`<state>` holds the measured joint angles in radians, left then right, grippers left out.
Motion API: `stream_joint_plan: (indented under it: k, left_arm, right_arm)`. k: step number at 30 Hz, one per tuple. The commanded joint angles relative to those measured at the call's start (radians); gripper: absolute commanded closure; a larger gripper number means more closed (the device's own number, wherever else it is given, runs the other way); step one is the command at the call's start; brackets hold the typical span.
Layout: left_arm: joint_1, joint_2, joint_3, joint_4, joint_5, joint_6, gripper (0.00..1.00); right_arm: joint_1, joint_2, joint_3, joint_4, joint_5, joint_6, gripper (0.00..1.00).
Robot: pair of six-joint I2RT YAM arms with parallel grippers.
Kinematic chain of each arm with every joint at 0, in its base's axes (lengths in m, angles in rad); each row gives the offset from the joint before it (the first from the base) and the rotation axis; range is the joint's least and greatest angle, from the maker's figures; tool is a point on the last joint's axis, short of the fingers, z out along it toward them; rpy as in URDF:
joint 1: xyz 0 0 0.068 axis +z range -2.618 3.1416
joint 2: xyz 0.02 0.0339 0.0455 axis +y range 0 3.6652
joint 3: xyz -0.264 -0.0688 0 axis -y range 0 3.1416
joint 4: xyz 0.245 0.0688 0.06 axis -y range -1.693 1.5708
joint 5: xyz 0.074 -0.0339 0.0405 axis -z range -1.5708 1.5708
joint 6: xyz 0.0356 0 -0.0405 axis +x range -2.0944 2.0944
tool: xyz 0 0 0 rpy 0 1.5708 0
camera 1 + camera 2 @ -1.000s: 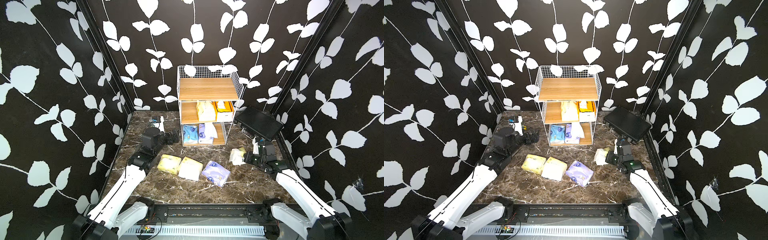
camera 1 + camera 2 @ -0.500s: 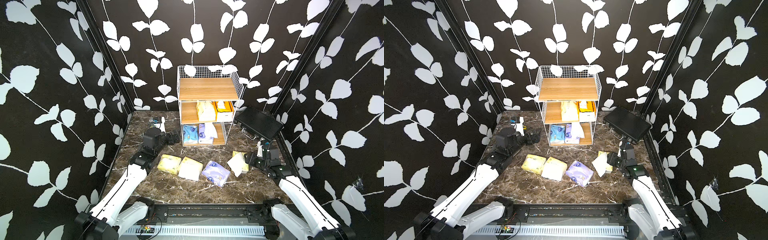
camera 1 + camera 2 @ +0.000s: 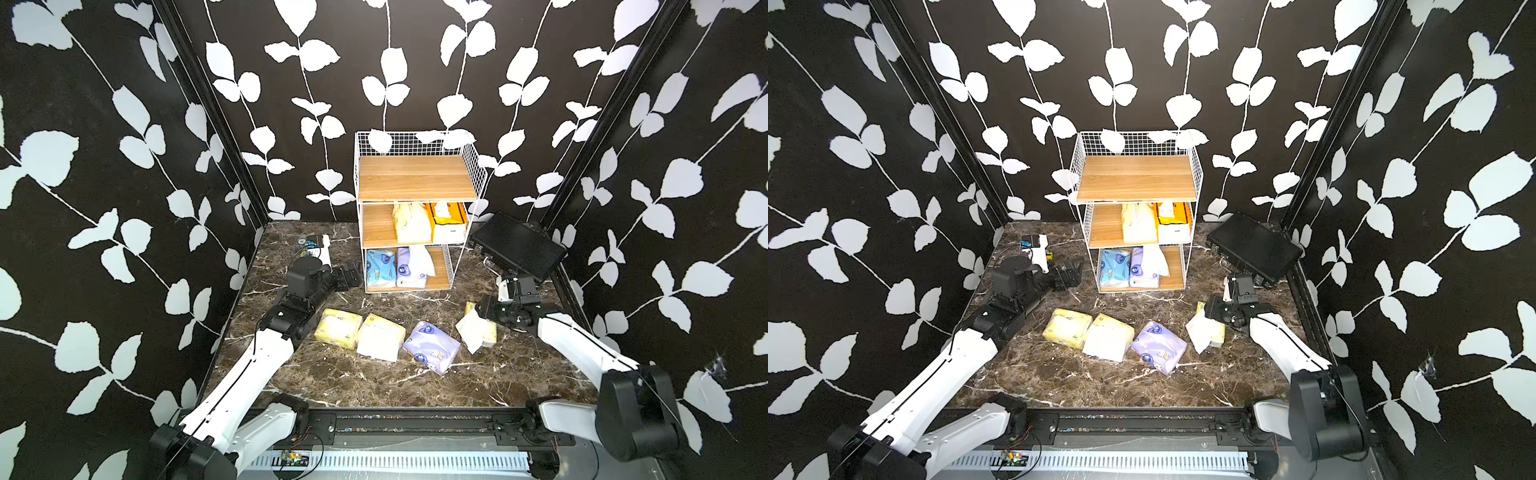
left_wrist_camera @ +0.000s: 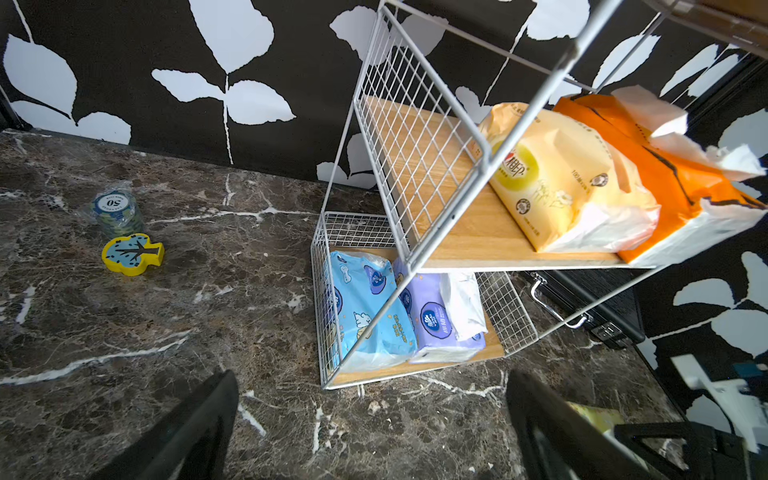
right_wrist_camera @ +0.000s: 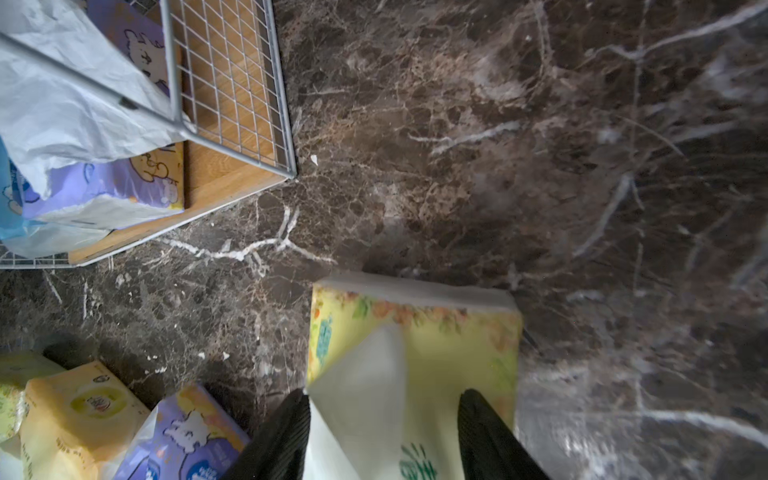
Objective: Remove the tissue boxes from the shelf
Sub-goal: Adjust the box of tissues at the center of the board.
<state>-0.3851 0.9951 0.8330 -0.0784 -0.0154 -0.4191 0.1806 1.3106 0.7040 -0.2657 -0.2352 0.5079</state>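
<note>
Shelf (image 3: 417, 178): at counter's (image 3: 374, 386) back edge, four tissue packs (image 3: 411, 222) inside.
Left claw (image 4: 370, 386): wide open, empty, beside the bottom tier.
Right claw (image 5: 384, 395): we see jaws parted over a yellow pack (image 5: 457, 345) toward the right edge; only its wrist view shows the gap.

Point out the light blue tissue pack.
The light blue pack on the bottom tier of the shelf, beside a lavender pack; all others are yellow, lavender or orange-and-white.
</note>
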Motion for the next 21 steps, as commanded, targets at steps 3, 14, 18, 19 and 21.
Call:
stream_joint_plan:
  k: [3,14,18,19,21]
  left_arm:
    - [0.003,-0.011,0.003,-0.009,0.02,-0.004,0.01]
    - [0.003,0.092,0.059,0.054,0.033,-0.043,0.01]
    - [0.004,0.157,0.115,0.072,0.051,-0.048,0.01]
    - [0.003,0.175,0.13,0.076,0.055,-0.05,0.01]
    - [0.003,0.204,0.153,0.088,0.062,-0.052,0.01]
  right_arm:
    - [0.061,0.097,0.059,0.087,-0.029,-0.02,0.44]
    - [0.134,0.037,-0.076,0.057,0.068,-0.066,0.54]
    - [0.131,-0.065,-0.098,-0.047,0.182,-0.09,0.55]
    - [0.128,-0.094,-0.098,-0.072,0.2,-0.093,0.55]
    - [0.124,-0.151,-0.089,-0.104,0.211,-0.095,0.54]
